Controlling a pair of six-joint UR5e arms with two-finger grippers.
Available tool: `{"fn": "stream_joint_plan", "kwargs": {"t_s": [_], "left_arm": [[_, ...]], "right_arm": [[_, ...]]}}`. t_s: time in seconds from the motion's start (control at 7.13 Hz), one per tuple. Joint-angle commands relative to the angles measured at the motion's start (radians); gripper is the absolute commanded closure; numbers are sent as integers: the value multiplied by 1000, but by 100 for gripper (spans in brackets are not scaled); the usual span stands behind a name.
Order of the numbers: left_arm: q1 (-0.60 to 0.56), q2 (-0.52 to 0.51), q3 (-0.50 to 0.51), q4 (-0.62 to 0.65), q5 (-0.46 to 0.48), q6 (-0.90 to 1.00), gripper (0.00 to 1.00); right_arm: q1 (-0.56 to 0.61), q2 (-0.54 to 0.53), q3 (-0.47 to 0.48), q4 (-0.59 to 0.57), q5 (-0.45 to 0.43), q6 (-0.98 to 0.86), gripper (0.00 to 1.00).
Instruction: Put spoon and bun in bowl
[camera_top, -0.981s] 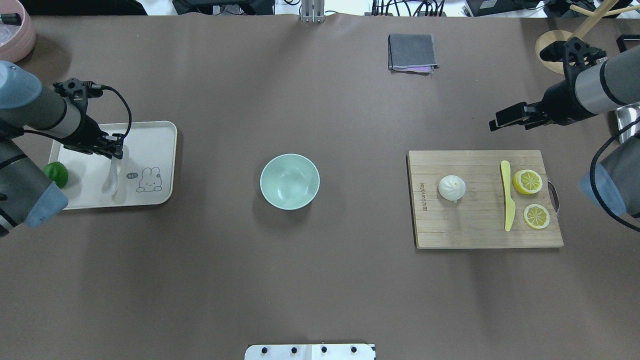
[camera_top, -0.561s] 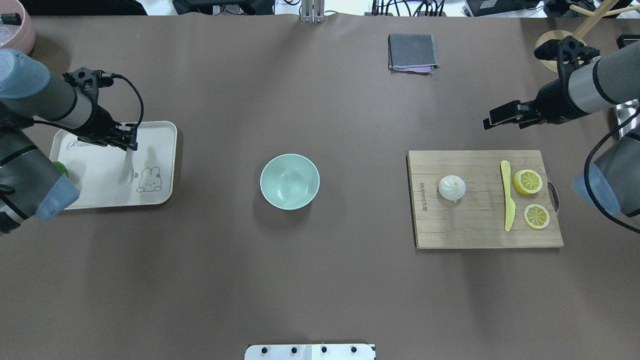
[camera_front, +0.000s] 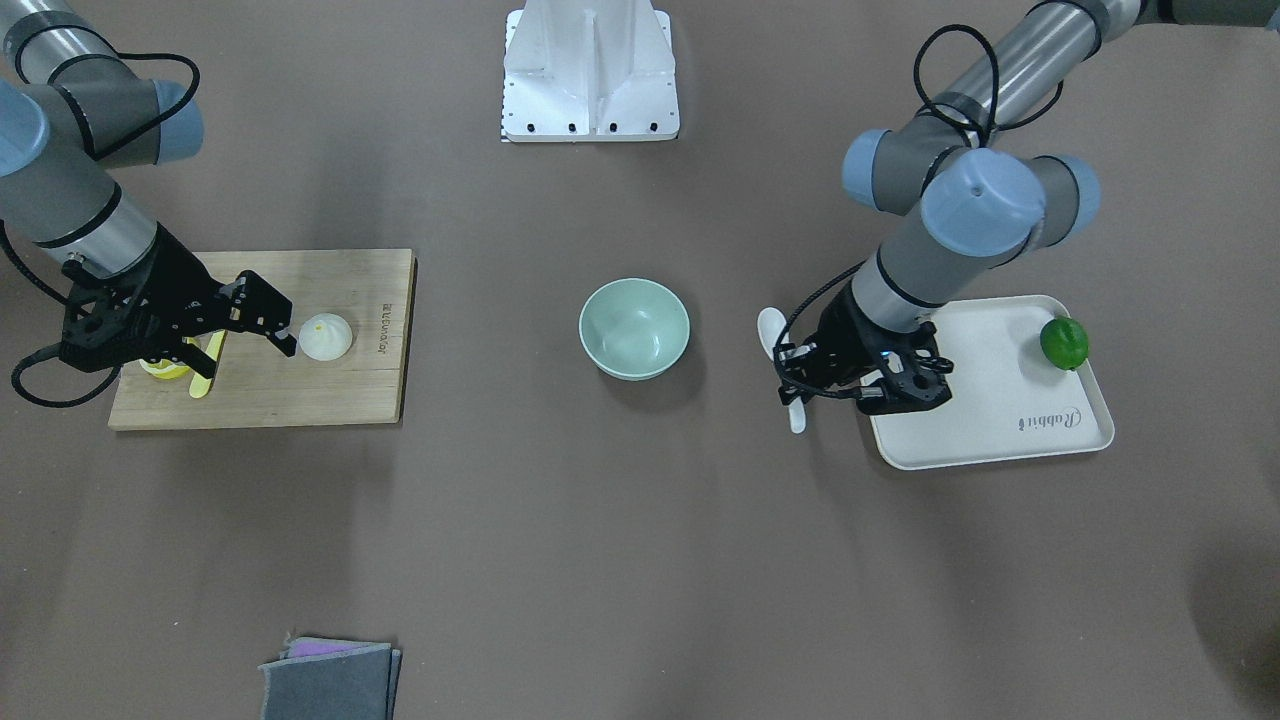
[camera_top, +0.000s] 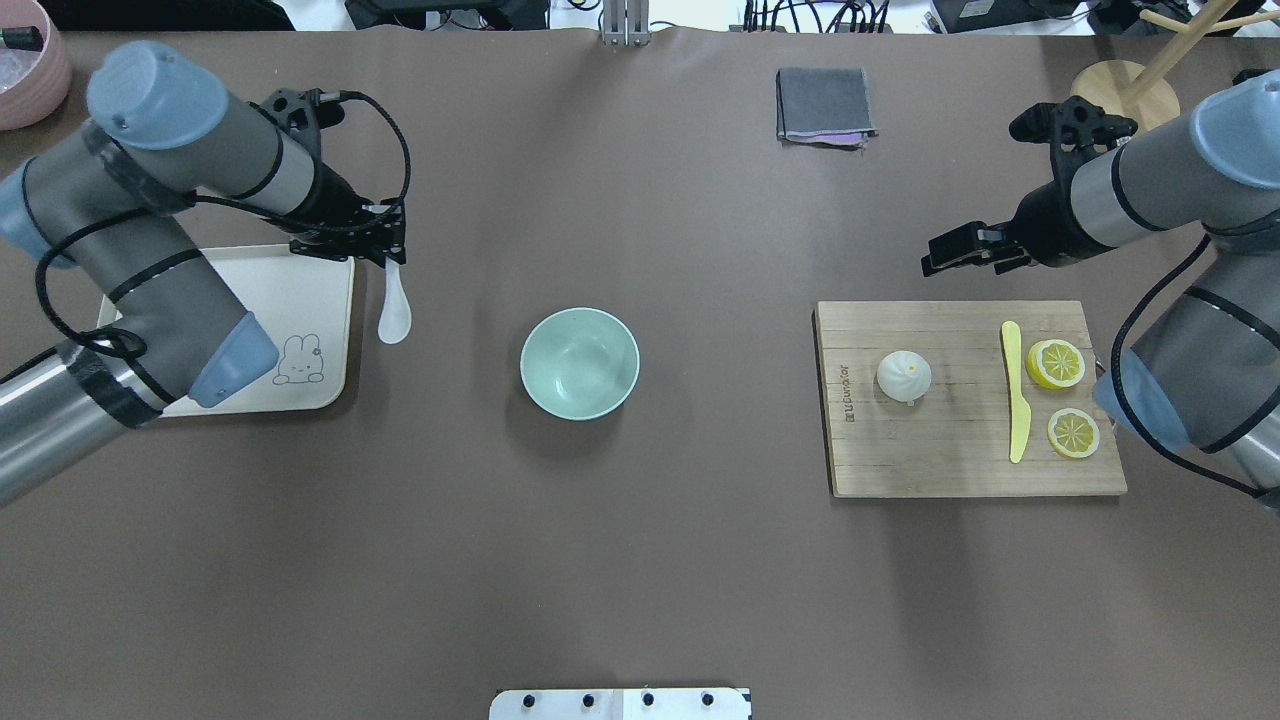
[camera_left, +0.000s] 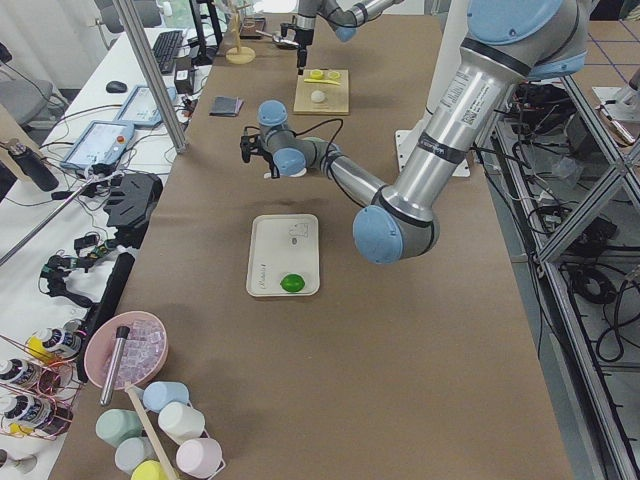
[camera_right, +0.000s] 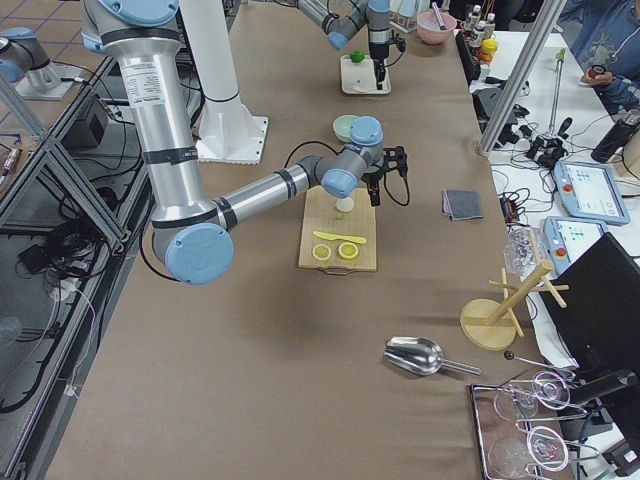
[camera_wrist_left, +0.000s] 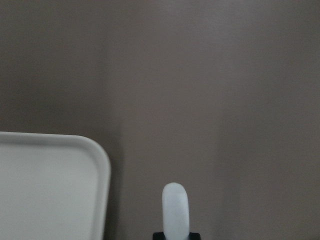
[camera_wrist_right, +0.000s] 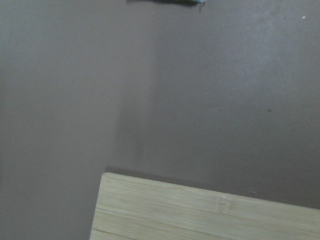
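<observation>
My left gripper (camera_top: 390, 252) is shut on the handle of the white spoon (camera_top: 394, 312) and holds it in the air just past the tray's right edge, to the left of the mint-green bowl (camera_top: 579, 362). The spoon's handle end shows in the left wrist view (camera_wrist_left: 176, 210) and its scoop in the front view (camera_front: 772, 333). The bowl (camera_front: 634, 328) stands empty at the table's middle. The white bun (camera_top: 904, 375) sits on the wooden cutting board (camera_top: 950, 460). My right gripper (camera_top: 938, 256) is open and empty, above the table just beyond the board's far edge.
A yellow knife (camera_top: 1015, 400) and two lemon slices (camera_top: 1055, 362) lie on the board to the right of the bun. The cream tray (camera_top: 300, 290) holds a green lime (camera_front: 1063, 342). A grey cloth (camera_top: 824, 104) lies at the far side.
My left gripper has lifted the spoon off the tray and carried it right, past the tray's edge towards the bowl. My right gripper has moved left along the board's far edge.
</observation>
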Motion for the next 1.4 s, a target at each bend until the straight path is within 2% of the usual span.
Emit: {"fn": "stream_joint_plan", "kwargs": {"t_s": [0.0,0.42,0.7,0.84,0.98,1.12,1.26], "left_arm": [[71,-105,53,-1,67,-60,100],[100,-131,65,-13,78,-87,100],[131,-146,65,-15,121,-92,100],[137,-151,65,-14,123,-102,33],[144,-154,64,-13,127,-104,2],[145,-156,64,-13,129,-104,2],[146,-156,64,-13,129,-106,2]], "right_arm": [[-66,-6,-3,-1,-42,-3,4],[-105,-6,-7,-21,-54,-8,6],[-120,-10,-7,-21,-56,-8,6],[-125,-19,-10,-21,-56,-9,8],[-130,-23,-10,-21,-56,-9,10],[-137,-24,-13,-21,-60,-9,13],[-145,-23,-10,-21,-67,-5,26]]}}
